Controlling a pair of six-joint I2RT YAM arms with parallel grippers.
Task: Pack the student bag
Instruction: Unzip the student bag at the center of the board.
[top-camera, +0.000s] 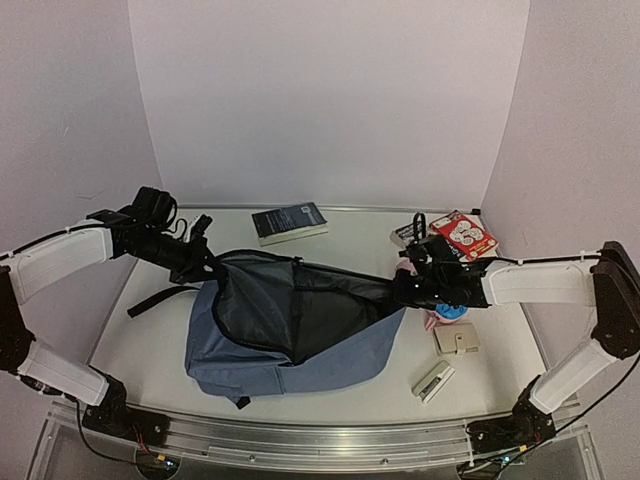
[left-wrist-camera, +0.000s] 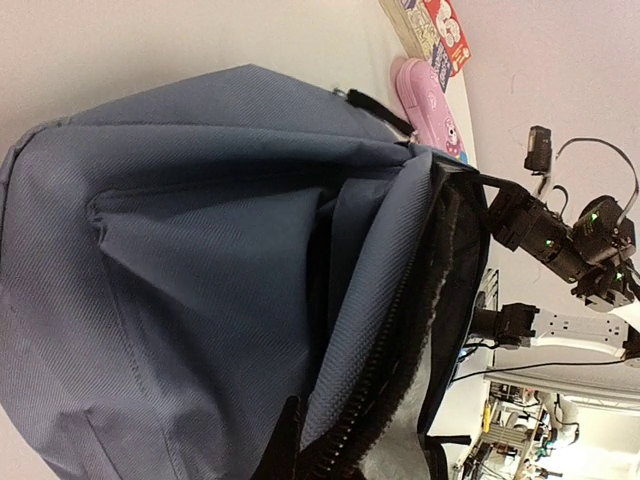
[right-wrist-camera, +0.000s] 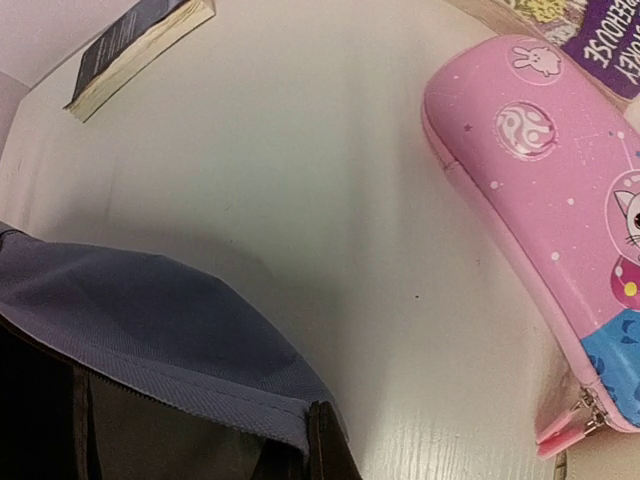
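The student bag (top-camera: 330, 362), dusty blue with dark grey lining (top-camera: 285, 300), lies in the middle of the table with its mouth pulled wide. My left gripper (top-camera: 205, 262) is shut on the left rim of the opening. In the left wrist view the bag (left-wrist-camera: 180, 250) fills the frame, and the gripper (left-wrist-camera: 345, 455) pinches the zipper edge. My right gripper (top-camera: 402, 290) is shut on the right rim. In the right wrist view the blue hem (right-wrist-camera: 150, 310) runs into the gripper (right-wrist-camera: 312, 430).
A dark book (top-camera: 290, 222) lies at the back. A red box (top-camera: 464, 236) and a pink pencil case (right-wrist-camera: 560, 200) sit at the right. Nearer the front right are a beige wallet-like item (top-camera: 457, 340) and a small white item (top-camera: 434, 381).
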